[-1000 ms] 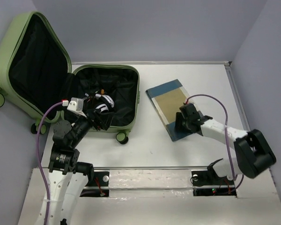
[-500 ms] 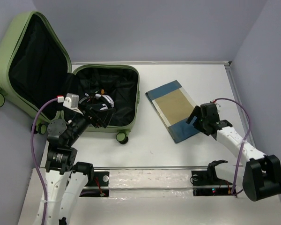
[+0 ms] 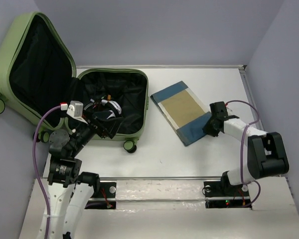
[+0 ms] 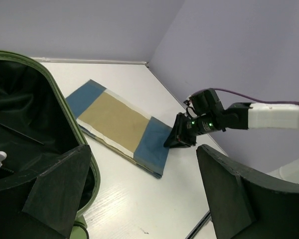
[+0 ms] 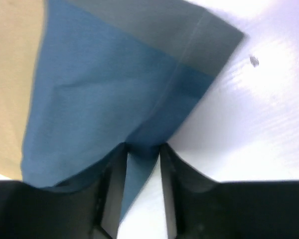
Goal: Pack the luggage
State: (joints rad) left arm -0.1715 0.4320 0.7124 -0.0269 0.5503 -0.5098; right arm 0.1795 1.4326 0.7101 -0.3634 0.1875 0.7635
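The luggage (image 3: 20, 24) lies open at the left, a light-green shell with black lining; its rim (image 4: 55, 107) shows in the left wrist view. A folded blue and tan cloth (image 3: 182, 110) lies flat on the table to its right. My right gripper (image 3: 211, 125) is low at the cloth's near right edge and shut on it. In the right wrist view the blue cloth (image 5: 89, 99) is pinched at the right gripper (image 5: 142, 149). My left gripper (image 3: 107, 124) hovers open over the luggage's front rim. Nothing is between the fingers of the left gripper (image 4: 143, 154), which faces the cloth (image 4: 114, 119).
Small white and black items (image 3: 107, 107) lie inside the luggage's lower half. A caster wheel (image 3: 129, 146) sticks out at its front edge. Purple walls close the table at the back and right. The right arm's purple cable (image 3: 241, 107) arcs above the table.
My right gripper has come off the top of the cloth to its near right edge and shut on it. The cloth has shifted slightly left. The left gripper stays open.
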